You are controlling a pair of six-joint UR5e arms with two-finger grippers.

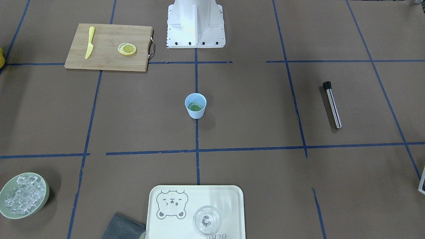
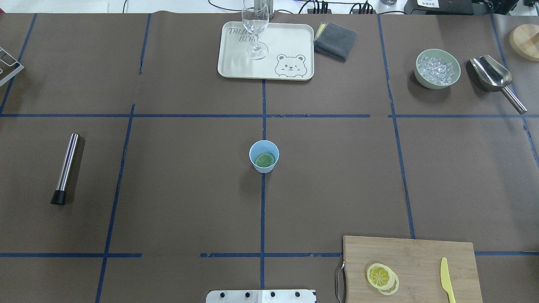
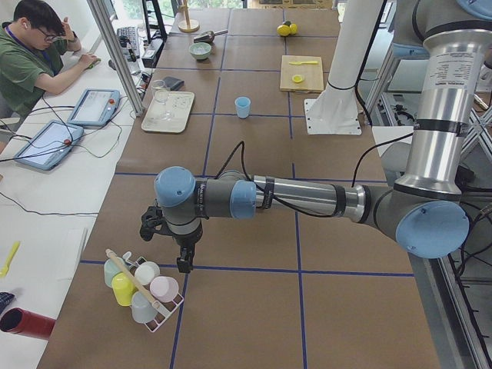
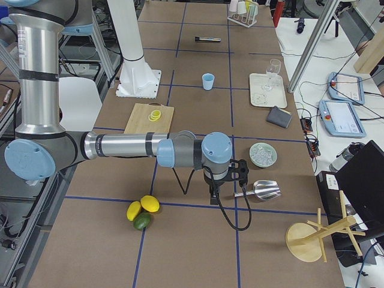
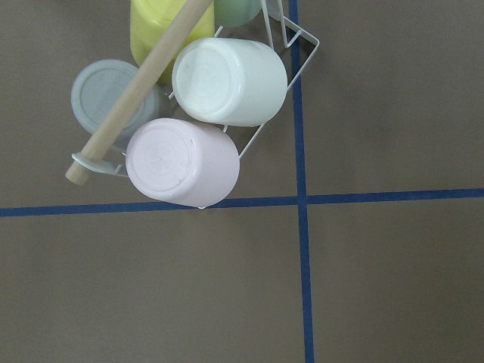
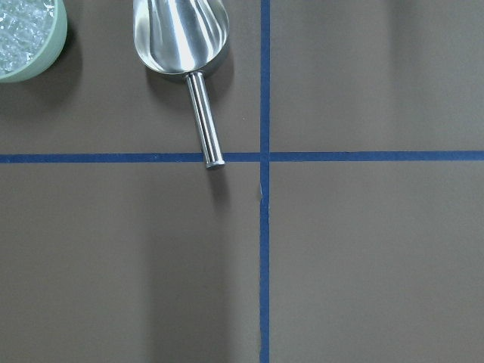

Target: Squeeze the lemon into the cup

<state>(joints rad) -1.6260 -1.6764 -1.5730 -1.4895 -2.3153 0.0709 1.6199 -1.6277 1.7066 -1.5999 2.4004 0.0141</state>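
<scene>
Inside the cup (image 2: pixel 263 169), at its bottom, I see the lemon (image 2: pixel 265 160) lying flat; it looks greenish there. The cup stands upright on the middle blue tape line, and no gripper is near it.

On the robot's side of the cup and to its right lies the cutting board (image 2: pixel 421 259), with a stack of slices (image 2: pixel 381 277) and a yellow knife (image 2: pixel 446 280) on it. Well apart to the cup's left lies a metal rod (image 2: pixel 66 168). Beyond the cup, away from the robot, is the tray (image 2: pixel 236 67) with a glass (image 2: pixel 255 25) on it.

Far to the cup's left, the left gripper (image 3: pixel 184 265) hangs near a rack of cups (image 3: pixel 142 288). Far to the cup's right, the right gripper (image 4: pixel 214 197) hangs just beside a metal scoop (image 4: pixel 264 191). I see each gripper only from the side, so I cannot tell how far its fingers are spread, but they touch nothing.
</scene>
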